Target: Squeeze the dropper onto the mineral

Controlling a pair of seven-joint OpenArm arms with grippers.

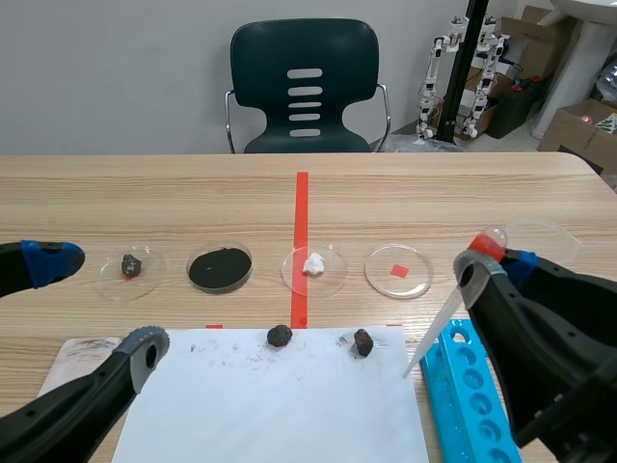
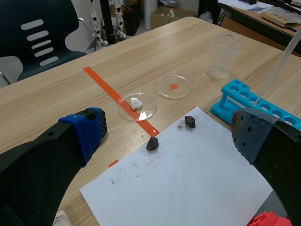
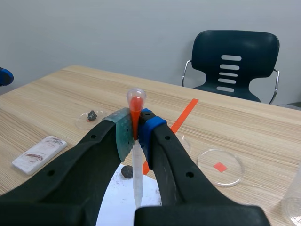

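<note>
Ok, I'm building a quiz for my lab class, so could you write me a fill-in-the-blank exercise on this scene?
1. The end effector shut on the dropper is the ___ one.
2. On the paper lie ___ dark rocks.
3. The rack beside the paper is ___ in colour.
4. The dish over the tape line holds a ___ lump.

Missing words: right; two; blue; white.
</note>
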